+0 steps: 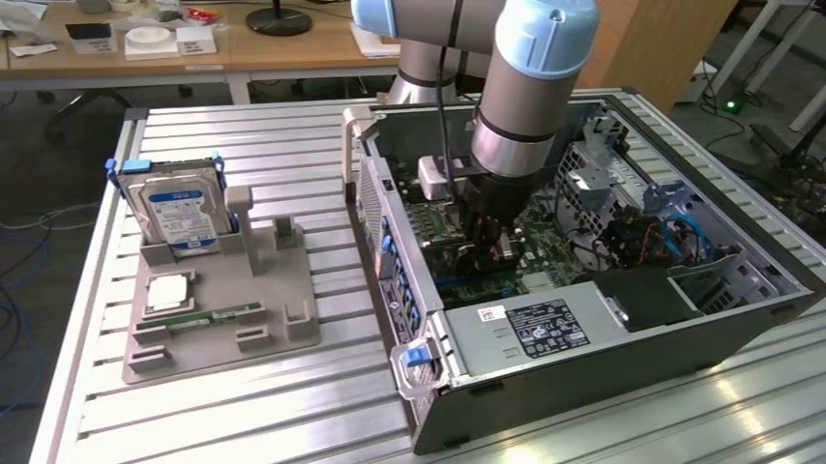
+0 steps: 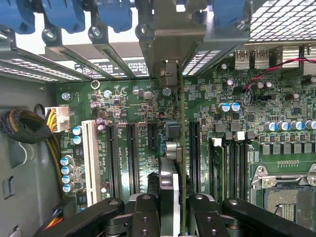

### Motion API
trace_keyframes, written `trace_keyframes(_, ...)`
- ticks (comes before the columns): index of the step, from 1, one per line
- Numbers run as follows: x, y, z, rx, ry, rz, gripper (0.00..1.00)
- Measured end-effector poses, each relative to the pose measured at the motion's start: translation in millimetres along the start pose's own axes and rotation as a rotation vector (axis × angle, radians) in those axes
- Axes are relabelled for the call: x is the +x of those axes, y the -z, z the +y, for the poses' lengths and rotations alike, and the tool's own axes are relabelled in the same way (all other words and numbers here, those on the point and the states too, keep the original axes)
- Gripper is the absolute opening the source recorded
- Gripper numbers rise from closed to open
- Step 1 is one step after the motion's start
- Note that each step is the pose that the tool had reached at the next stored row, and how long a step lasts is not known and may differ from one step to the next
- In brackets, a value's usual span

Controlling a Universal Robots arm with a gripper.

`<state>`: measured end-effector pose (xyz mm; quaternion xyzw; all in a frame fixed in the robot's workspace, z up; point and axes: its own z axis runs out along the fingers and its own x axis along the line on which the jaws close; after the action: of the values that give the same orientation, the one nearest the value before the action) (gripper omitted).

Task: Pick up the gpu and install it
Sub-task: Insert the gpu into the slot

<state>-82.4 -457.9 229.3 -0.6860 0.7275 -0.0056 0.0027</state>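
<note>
Green-boarded, the gpu (image 2: 181, 148) stands on edge at the wrist view's centre, clamped in the pincer (image 2: 170, 207) above the motherboard (image 2: 138, 113) slots, inside the open computer case (image 1: 620, 367) on the tabletop (image 1: 258, 406).

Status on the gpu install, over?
Claw shut on gpu. Card edge-on over motherboard slots inside case. Nothing seen blocking.

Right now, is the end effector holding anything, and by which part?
Yes. The end effector is shut on the gpu, gripping the card's upper edge, fingers on both faces, with the card held edge-on above the motherboard slots inside the computer case.
</note>
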Motion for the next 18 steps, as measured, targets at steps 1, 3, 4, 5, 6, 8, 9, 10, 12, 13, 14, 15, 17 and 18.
trace_keyframes(1,-0.4,0.0,0.1,0.0,0.0,0.0001,0.28)
trace_keyframes(3,-1.0,0.0,0.0,0.0,0.0,0.0001,0.28)
trace_keyframes(4,-1.3,0.0,0.0,0.0,0.0,0.0,0.28)
trace_keyframes(5,-1.6,0.0,0.1,0.0,0.0,0.0001,0.28)
trace_keyframes(6,-2.0,0.1,0.1,-0.0001,0.0,0.0001,0.28)
trace_keyframes(8,-2.5,0.1,0.1,0.0,0.0,0.0001,0.28)
trace_keyframes(9,-2.6,0.1,0.1,0.0,0.0,0.0001,0.28)
trace_keyframes(10,-2.7,0.1,0.1,-0.0001,0.0,0.0001,0.28)
trace_keyframes(12,-2.8,0.1,0.2,-0.0001,0.0,0.0001,0.28)
trace_keyframes(13,-2.8,0.1,0.2,0.0,0.0,0.0001,0.28)
trace_keyframes(14,-2.8,0.1,0.2,-0.0001,0.0,0.0001,0.28)
trace_keyframes(15,-3.0,0.1,0.2,0.0,0.0,0.0001,0.28)
trace_keyframes(17,-3.4,0.1,0.2,-0.0001,0.0,0.0001,0.28)
trace_keyframes(18,-3.4,0.1,0.2,-0.0001,0.0,0.0001,0.28)
